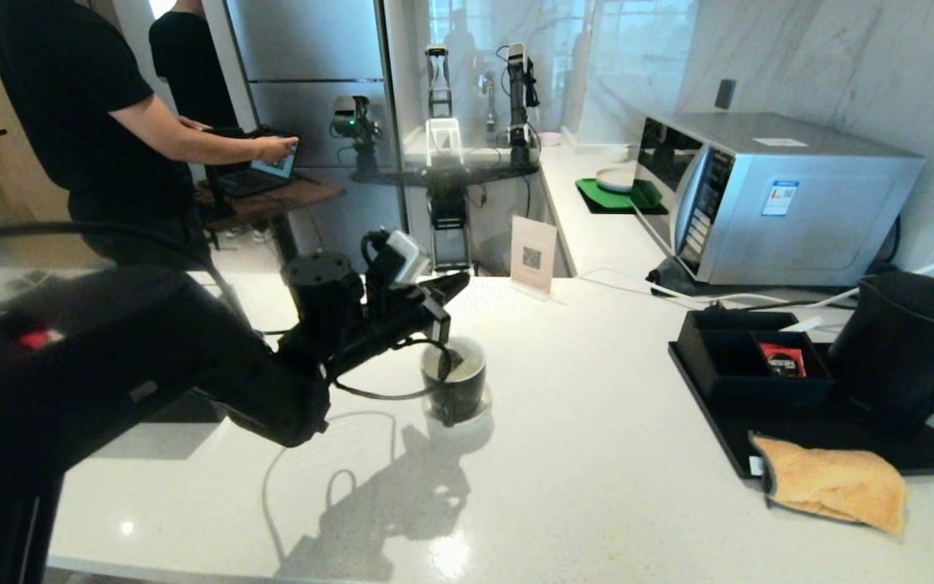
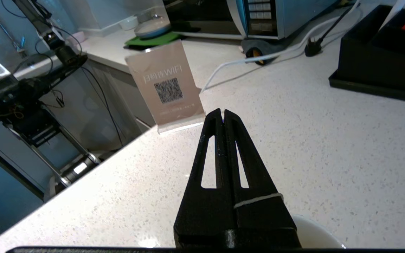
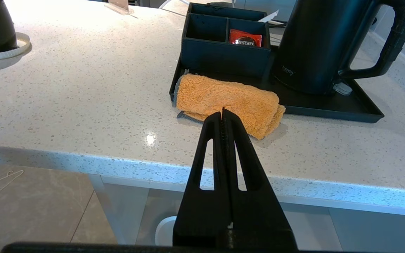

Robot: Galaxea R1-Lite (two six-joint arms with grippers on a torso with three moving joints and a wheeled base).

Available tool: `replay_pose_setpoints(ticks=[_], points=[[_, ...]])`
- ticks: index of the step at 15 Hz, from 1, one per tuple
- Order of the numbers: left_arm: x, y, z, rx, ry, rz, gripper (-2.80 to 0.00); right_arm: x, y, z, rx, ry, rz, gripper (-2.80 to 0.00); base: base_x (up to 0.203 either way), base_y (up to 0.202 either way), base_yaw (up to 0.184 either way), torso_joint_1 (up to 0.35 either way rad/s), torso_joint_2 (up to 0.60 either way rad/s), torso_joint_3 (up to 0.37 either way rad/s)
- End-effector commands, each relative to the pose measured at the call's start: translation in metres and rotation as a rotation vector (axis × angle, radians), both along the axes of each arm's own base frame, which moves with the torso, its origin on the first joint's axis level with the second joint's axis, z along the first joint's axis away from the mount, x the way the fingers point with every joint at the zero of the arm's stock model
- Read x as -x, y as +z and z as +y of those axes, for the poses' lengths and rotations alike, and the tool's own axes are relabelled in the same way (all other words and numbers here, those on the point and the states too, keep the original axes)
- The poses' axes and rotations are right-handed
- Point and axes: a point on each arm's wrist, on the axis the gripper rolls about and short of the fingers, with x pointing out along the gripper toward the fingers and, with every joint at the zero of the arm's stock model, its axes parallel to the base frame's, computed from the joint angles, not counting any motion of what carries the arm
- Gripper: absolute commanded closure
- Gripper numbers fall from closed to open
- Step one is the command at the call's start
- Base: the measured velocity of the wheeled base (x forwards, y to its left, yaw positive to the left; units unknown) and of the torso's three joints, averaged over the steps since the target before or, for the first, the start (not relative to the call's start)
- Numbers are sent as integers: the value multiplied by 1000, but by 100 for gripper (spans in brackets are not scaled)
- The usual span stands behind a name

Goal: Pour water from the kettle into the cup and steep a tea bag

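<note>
While the left gripper (image 1: 449, 285) sits clamped on the thin white tea-bag string (image 2: 257, 199) above the small black mug (image 1: 455, 388), we're steeping; next it needs a gentle dunk, with the big matte black kettle (image 1: 905, 347) over at 3 o'clock.

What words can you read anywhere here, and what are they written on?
"WIFI", mirrored, with other characters too blurred to read: on the pink sign, above a square code.
"NESCAFE": on the red sachet in the black box.
A small pale word, unreadable: low on the kettle.
A blue and white sticker, too small to read: on the microwave.
Nothing on the cup.
</note>
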Motion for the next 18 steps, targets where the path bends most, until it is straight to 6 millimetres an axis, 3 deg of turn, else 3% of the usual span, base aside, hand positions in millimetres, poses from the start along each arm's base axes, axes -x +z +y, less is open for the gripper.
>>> replay_pose_setpoints(ticks=[1, 10, 18], points=[[-5, -22, -3, -19, -2, 40, 0, 0, 0, 0, 1, 1, 0, 0, 0, 0, 0, 0, 0, 0], [-2, -46, -4, -33, -7, 70, 0, 0, 0, 0, 1, 1, 0, 0, 0, 0, 0, 0, 0, 0], [4, -9, 1, 0, -2, -6, 0, 0, 0, 0, 1, 1, 0, 0, 0, 0, 0, 0, 0, 0]])
